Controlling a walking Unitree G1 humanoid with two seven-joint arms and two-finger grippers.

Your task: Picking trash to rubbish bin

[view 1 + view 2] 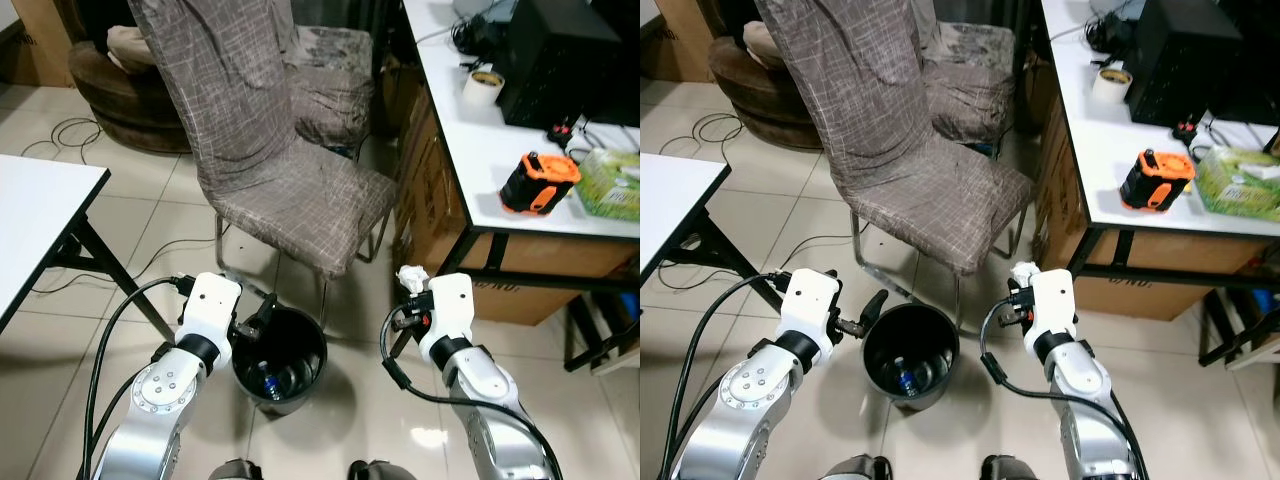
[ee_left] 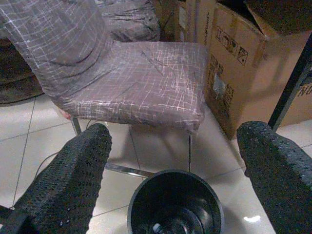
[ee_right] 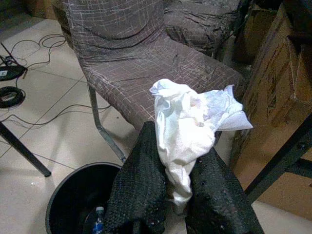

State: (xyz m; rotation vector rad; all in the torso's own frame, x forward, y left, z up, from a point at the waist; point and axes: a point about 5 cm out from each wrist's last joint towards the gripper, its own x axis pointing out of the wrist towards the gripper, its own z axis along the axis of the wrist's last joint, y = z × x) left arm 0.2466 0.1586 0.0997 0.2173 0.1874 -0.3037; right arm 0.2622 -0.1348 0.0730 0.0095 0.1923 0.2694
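My right gripper is clamped on a crumpled tissue, held up at about three o'clock from the bin. The tissue looks light, soft and easily squashed; I judge a pinch low on the wad, as now, will hold it. My left gripper hangs with fingers spread over the bin's nine o'clock rim.

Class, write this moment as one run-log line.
right gripper: shut on crumpled white tissue, right of round black bin | left gripper: open beside bin | bin: plastic bottle inside
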